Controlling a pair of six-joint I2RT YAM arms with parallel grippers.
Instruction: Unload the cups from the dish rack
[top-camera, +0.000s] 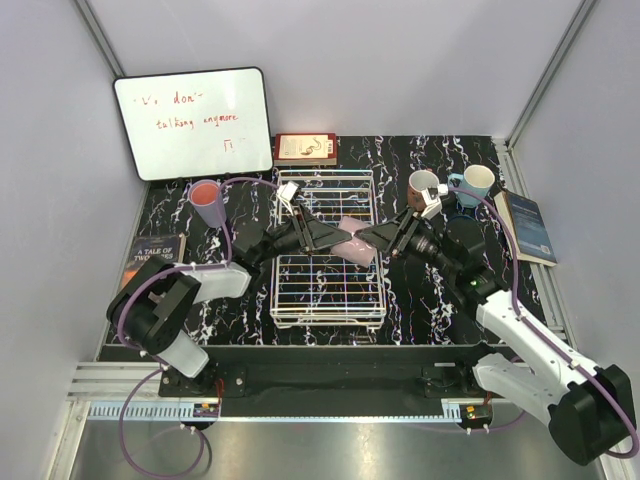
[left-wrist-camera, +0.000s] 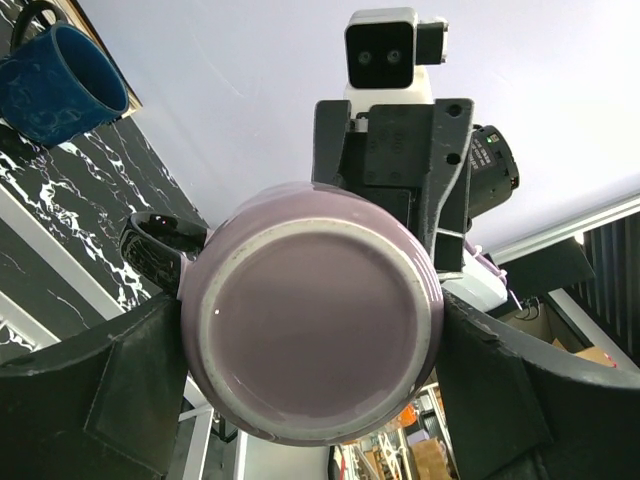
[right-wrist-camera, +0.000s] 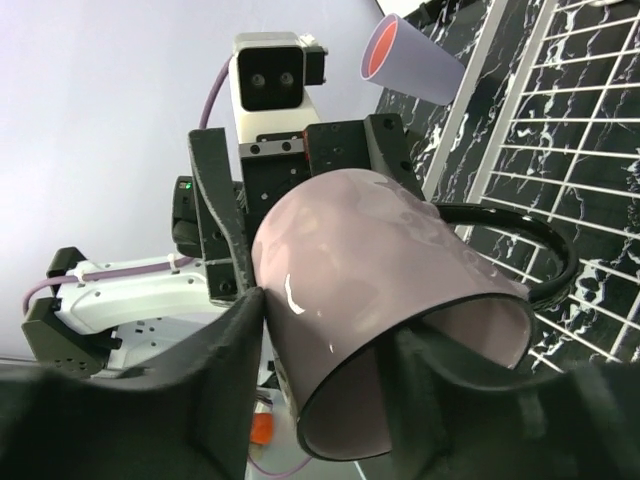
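A mauve mug (top-camera: 355, 243) with a black handle hangs over the white wire dish rack (top-camera: 330, 290), between both grippers. My left gripper (top-camera: 335, 236) grips its base end; in the left wrist view its fingers (left-wrist-camera: 120, 390) press both sides of the mug's bottom (left-wrist-camera: 310, 325). My right gripper (top-camera: 378, 238) is closing on the rim: in the right wrist view one finger (right-wrist-camera: 215, 370) is outside the wall and one inside the mug (right-wrist-camera: 380, 270). No other cup shows in the rack. A lavender cup (top-camera: 208, 202) with a pink inside stands left of the rack.
A terracotta mug (top-camera: 423, 186), a light blue cup (top-camera: 477, 182) and a dark blue mug (left-wrist-camera: 60, 85) stand on the table right of the rack. A whiteboard (top-camera: 193, 122) leans at the back left. Books lie at the back (top-camera: 306, 148), right (top-camera: 528, 225) and left (top-camera: 158, 250).
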